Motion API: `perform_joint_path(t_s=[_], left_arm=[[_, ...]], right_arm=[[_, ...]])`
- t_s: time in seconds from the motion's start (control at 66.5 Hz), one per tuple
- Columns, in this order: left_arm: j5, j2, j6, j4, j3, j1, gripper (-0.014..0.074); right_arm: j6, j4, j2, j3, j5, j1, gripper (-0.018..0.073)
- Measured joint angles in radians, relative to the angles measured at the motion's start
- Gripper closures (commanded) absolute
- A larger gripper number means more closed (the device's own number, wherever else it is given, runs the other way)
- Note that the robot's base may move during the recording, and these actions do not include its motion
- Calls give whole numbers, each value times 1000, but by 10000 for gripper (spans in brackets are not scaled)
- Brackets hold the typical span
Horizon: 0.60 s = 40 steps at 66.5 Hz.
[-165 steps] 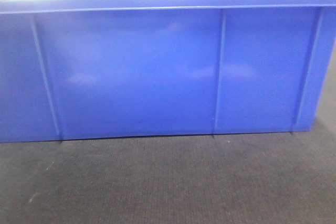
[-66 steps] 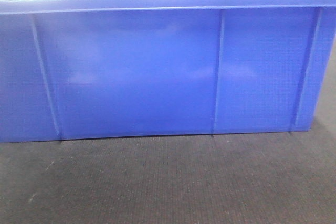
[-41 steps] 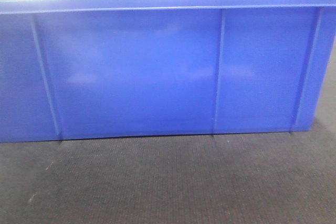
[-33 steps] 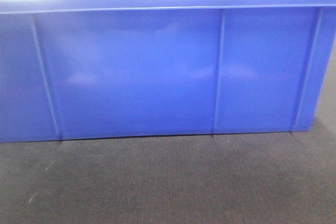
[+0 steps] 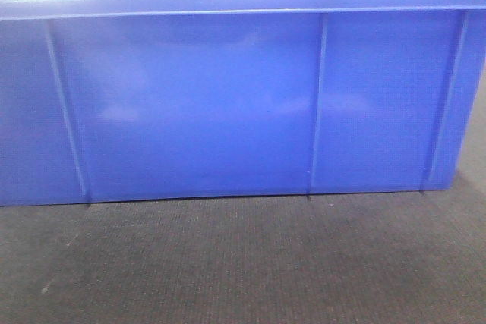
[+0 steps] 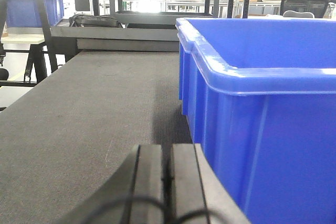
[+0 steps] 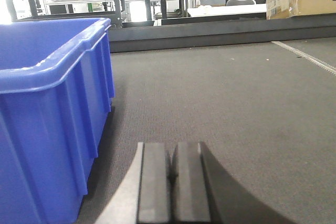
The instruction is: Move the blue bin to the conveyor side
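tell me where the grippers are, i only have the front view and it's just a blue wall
Observer: The left gripper sits low on the conveyor just outside one end of the blue bin, pads pressed together.
Operator: and the right one
Observer: The right gripper is at the opposite end, also shut with nothing between its pads and not touching the bin.
Operator: anything inside the bin
Observer: The wrist views show only the upper inner walls, which are bare; the floor of the bin is hidden.
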Motion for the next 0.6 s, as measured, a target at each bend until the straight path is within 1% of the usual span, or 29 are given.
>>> perform_joint_path(t_s=[0.602], left_arm=[[0, 0, 0, 0, 0, 0, 623]], right_arm=[[0, 0, 0, 0, -2, 0, 627]])
